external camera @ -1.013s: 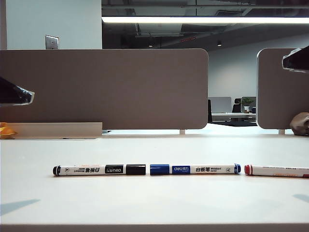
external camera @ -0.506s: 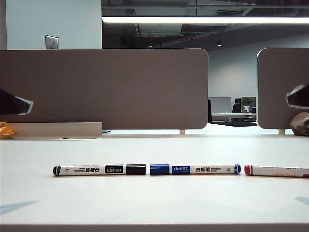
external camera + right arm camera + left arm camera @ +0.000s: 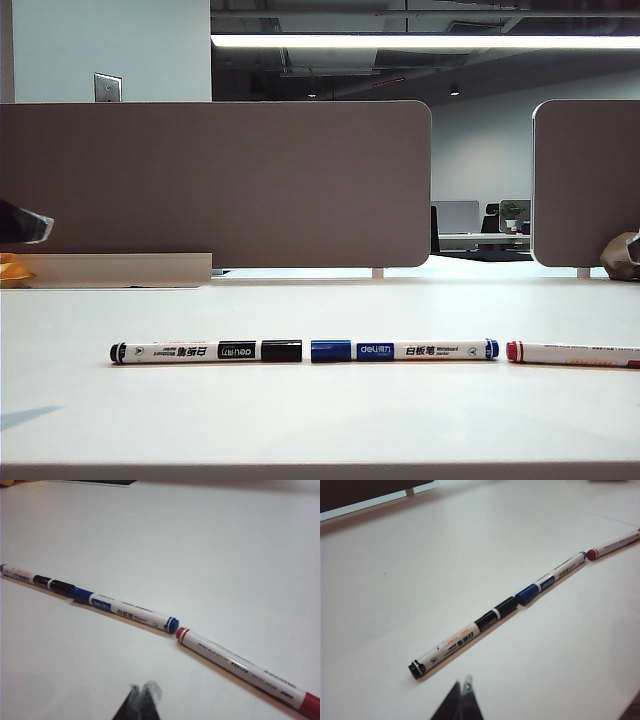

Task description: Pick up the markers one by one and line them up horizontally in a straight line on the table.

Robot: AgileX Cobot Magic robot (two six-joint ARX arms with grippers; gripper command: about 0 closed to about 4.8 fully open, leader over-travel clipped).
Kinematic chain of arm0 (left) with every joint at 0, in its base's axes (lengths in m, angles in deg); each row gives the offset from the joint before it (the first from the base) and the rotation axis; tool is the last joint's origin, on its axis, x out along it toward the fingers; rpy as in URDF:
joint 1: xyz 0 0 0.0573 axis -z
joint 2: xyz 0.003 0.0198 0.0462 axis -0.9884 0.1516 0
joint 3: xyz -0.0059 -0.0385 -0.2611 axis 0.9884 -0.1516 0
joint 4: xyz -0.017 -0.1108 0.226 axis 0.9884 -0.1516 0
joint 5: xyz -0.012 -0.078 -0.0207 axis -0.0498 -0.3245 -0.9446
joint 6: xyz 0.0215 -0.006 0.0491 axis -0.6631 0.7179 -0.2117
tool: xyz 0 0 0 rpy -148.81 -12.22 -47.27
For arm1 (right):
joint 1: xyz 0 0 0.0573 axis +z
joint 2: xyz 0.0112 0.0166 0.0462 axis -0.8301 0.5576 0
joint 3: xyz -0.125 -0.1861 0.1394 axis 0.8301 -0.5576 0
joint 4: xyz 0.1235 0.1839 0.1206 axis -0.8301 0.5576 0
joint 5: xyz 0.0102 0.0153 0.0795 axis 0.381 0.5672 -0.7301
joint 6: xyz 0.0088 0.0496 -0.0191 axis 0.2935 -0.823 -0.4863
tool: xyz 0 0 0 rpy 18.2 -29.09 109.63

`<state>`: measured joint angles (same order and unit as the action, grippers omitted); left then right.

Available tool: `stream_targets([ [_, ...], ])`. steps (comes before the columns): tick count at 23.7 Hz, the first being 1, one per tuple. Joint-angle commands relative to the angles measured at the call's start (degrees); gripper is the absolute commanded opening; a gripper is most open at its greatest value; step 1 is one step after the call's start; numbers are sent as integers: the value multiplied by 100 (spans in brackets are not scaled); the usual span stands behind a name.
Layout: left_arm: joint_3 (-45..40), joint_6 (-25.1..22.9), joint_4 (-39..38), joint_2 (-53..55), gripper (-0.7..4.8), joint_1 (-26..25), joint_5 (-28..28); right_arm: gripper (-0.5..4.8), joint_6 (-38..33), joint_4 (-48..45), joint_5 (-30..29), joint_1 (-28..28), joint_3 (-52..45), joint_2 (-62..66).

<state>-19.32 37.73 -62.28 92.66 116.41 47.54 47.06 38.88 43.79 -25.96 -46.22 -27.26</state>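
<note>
Three markers lie end to end in a straight row on the white table point(image 3: 320, 420). The black-capped marker point(image 3: 205, 351) is at the left, the blue-capped marker point(image 3: 400, 350) in the middle, and the red-capped marker point(image 3: 570, 354) at the right, running off the edge. My left gripper point(image 3: 22, 224) hangs shut and empty at the far left, above the table. Its tips point(image 3: 462, 700) are short of the black marker's point(image 3: 465, 635) end. My right gripper point(image 3: 142, 697) is shut and empty, hovering near the red marker point(image 3: 245, 670) and the blue one point(image 3: 125, 610).
Grey-brown partition panels point(image 3: 220, 180) point(image 3: 585, 180) stand along the back of the table. An orange object point(image 3: 10, 268) lies at the far left edge by the panel. A brownish lump point(image 3: 620, 258) sits at the far right.
The right gripper has dropped from the upper right and slid almost out of the exterior view. The left gripper has sunk a little and drawn back to the left. The markers have not moved.
</note>
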Motion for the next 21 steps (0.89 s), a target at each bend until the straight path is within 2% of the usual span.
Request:
stream_targets([
  [1, 0, -96, -20, -4, -5, -9, 44, -1, 2, -24, 223, -4, -39, 7],
  [4, 0, -149, -240, -4, -4, -9, 273, -1, 0, -28, 221, -2, -39, 4],
  [10, 0, -149, -297, -4, -5, -7, 273, -1, 31, -24, 214, 2, -39, 7],
  [14, 0, -151, -498, -4, -5, -7, 278, -1, 612, -17, 201, 2, -39, 7],
  [21, 0, 26, -656, -11, -5, -7, 273, -1, 645, -22, 205, 2, -39, 7],
])
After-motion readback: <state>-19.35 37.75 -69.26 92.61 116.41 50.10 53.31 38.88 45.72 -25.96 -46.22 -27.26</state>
